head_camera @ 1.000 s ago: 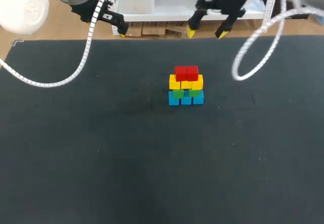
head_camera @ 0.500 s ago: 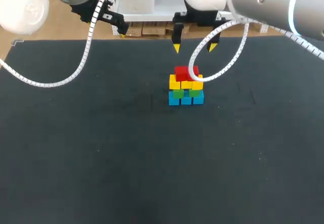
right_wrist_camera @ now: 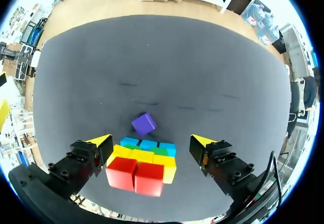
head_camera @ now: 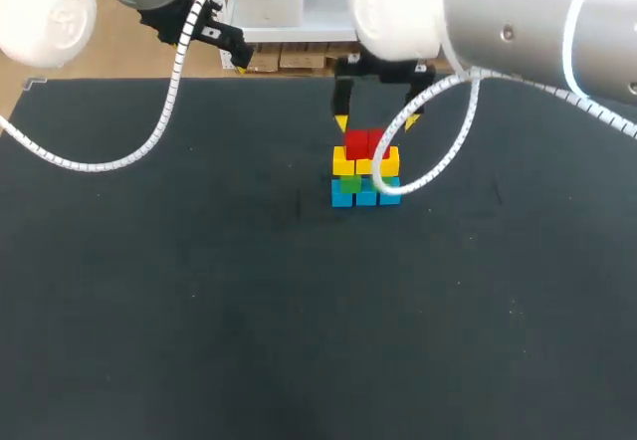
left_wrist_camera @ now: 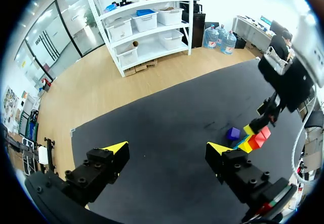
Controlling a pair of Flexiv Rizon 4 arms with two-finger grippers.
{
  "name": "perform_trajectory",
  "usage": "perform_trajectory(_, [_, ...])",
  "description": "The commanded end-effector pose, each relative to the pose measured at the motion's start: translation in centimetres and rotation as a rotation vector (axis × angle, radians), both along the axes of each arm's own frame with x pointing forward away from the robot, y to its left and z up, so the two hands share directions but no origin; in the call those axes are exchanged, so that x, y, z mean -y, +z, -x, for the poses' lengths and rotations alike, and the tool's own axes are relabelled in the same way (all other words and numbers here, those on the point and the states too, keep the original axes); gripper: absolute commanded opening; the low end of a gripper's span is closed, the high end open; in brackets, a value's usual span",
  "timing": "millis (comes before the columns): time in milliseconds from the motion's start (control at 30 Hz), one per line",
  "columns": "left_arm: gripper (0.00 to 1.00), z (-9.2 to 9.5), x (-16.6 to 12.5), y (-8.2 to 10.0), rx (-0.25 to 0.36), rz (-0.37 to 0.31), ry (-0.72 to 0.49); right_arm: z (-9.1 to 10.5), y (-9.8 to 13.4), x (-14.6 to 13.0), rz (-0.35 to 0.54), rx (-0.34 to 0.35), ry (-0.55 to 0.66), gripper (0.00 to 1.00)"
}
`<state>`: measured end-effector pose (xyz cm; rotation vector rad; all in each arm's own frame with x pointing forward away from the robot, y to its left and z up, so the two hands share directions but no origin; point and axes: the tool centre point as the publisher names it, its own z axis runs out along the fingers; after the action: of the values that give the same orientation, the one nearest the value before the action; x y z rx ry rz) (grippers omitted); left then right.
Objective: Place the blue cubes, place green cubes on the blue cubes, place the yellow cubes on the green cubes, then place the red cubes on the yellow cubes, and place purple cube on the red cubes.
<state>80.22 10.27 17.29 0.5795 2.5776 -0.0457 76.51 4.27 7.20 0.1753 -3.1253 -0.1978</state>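
A stack of cubes stands mid-table: blue cubes (head_camera: 366,197) at the base, green cubes (head_camera: 347,185) on them, yellow cubes (head_camera: 364,164) above, two red cubes (head_camera: 365,143) on top. My right gripper (head_camera: 376,121) hangs open just above and behind the red cubes (right_wrist_camera: 135,176), its fingers spread wider than the stack. A purple cube (right_wrist_camera: 144,124) lies on the table just beyond the stack; the head view hides it. My left gripper (head_camera: 235,60) stays open and empty at the table's far left edge; from there the purple cube (left_wrist_camera: 233,133) shows beside the stack.
The black table (head_camera: 199,281) spreads bare around the stack. The right arm's white cable (head_camera: 438,161) loops down beside the stack's right side.
My right arm has swung in from the back right and come down over the stack. The left arm and the cubes have not moved.
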Motion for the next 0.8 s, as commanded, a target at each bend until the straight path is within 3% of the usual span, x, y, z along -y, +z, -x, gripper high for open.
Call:
perform_trajectory(33, [1.0,0.1,0.0,0.0,0.001,0.0,0.0,0.0,-1.4,-0.6,0.005,0.045,-0.014,1.0])
perform_trajectory(400, [1.0,0.1,0.0,0.0,0.001,0.0,0.0,-0.2,-3.0,-0.8,0.04,0.064,-0.102,1.0])
perform_trajectory(800, [1.0,0.1,0.0,0.0,0.001,0.0,0.0,-0.9,-5.9,-0.7,0.074,0.038,-0.169,1.0])
